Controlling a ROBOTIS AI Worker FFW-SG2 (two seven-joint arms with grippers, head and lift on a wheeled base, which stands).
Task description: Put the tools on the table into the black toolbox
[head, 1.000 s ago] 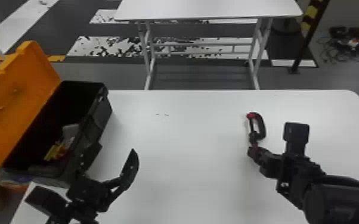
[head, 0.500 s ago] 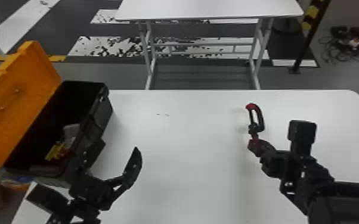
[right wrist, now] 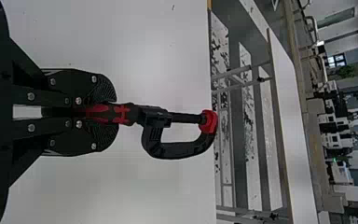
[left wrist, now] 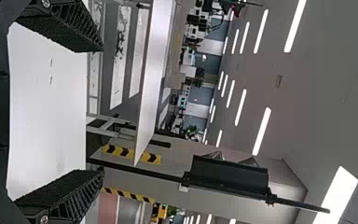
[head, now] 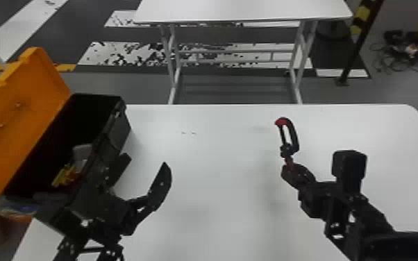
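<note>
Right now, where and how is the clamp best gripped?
Probably by the red-and-black clamp handle, from the end away from the curved frame, as the right gripper holds it now: the handle runs in line with the gripper, while the frame bows off to one side.

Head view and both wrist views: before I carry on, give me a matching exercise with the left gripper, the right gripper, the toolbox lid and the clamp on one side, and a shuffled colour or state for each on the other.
Column one
1. Left gripper
2. Toolbox lid
3. Clamp
4. Right gripper

Column two
A. Black with red parts
B. Open, with nothing in its grasp
C. Shut on item 3
D. Orange and raised

Right pairs: 1-B, 2-D, 3-A, 4-C
</note>
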